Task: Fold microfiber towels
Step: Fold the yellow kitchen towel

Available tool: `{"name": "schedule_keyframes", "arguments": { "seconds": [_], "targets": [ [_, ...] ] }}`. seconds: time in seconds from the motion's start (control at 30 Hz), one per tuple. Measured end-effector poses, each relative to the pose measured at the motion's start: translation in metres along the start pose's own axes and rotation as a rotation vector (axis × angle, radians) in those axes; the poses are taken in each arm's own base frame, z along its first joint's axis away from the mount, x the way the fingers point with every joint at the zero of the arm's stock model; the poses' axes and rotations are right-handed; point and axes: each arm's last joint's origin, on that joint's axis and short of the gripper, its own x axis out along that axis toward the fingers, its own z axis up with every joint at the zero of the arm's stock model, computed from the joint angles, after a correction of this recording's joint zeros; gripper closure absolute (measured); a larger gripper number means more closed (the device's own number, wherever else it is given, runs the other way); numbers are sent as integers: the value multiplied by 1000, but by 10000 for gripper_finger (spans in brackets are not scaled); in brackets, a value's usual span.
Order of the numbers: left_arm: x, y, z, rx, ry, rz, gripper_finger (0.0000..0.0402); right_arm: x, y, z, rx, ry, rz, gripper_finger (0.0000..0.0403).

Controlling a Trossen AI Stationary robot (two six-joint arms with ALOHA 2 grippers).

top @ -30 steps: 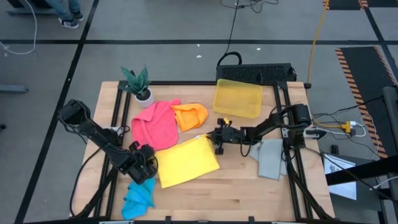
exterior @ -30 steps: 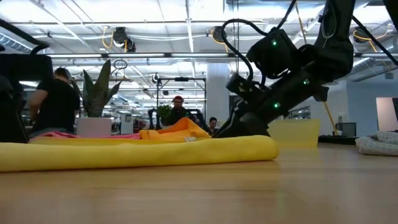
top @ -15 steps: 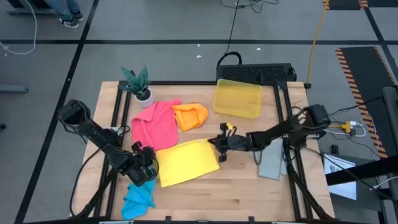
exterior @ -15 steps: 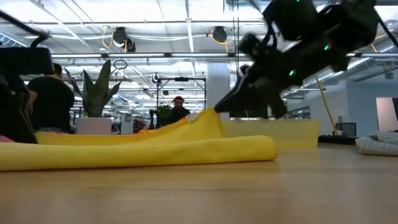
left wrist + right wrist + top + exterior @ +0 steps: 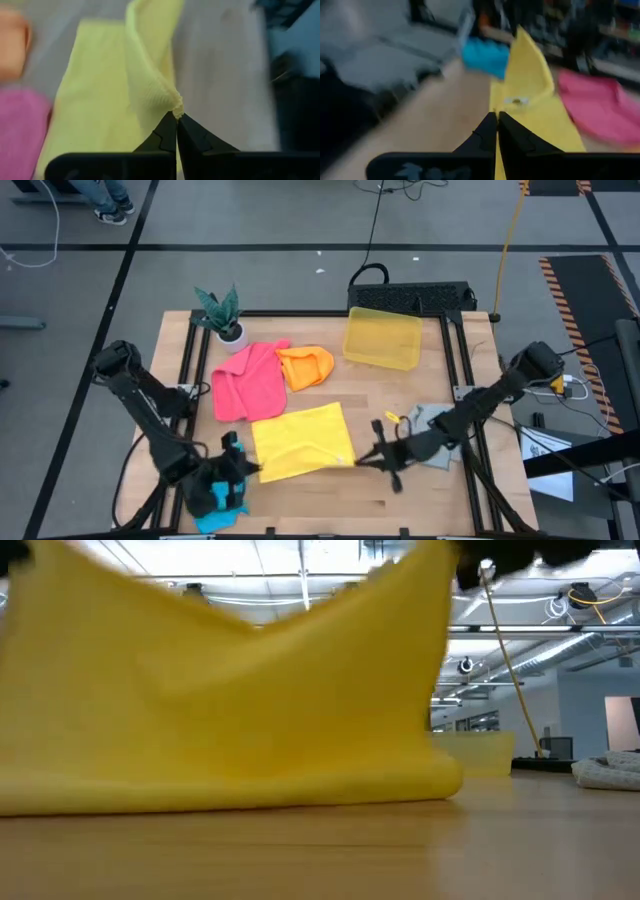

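At the middle of the table [image 5: 400, 500], the yellow towel [image 5: 298, 440] is lifted by two corners, one per gripper. Left gripper [image 5: 240, 470] pinched tight on the towel's near-left corner; left wrist view shows the fingertips [image 5: 170, 134] meeting on a tuft of yellow cloth. Right gripper [image 5: 368, 457] pinched tight on the near-right corner; fingers closed with the cloth running away from the tips in the right wrist view. Low view: yellow towel hangs as a raised sheet, lower fold resting on the wood.

Pink towel [image 5: 248, 380] lies flat behind it, orange towel [image 5: 306, 366] bunched just beside the pink. Blue towel [image 5: 215, 515] under the left arm at the front edge. Grey towel [image 5: 432, 435] at right, under the right arm. Yellow bin [image 5: 382, 338] and potted plant [image 5: 224, 315] at the far side.
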Motion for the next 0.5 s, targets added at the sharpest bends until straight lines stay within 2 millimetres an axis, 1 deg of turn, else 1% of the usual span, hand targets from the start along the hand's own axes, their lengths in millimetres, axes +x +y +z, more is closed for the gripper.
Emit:
{"name": "schedule_keyframes", "arguments": {
  "seconds": [0.07, 0.13, 0.23, 0.3, 0.37, 0.5],
  "targets": [
    [-11, -9, 7, 20, -65, -11, 398, -9, 5, 13, 7, -81, 23, 401],
    [-17, -12, 8, 32, -107, -8, 395, -17, 6, 22, 15, -124, 34, 401],
    [-15, -9, 2, 15, -107, 11, 396, -21, 0, 24, 56, -119, -9, 402],
    [-9, -4, -6, -25, -94, 31, 398, -19, -8, 17, 98, -91, -65, 402],
    [-1, 4, -18, -68, -78, 60, 396, -16, -19, 5, 154, -57, -109, 402],
    [15, 26, -42, -153, -44, 136, 394, -15, -43, -27, 273, 27, -223, 402]
  ]
}}
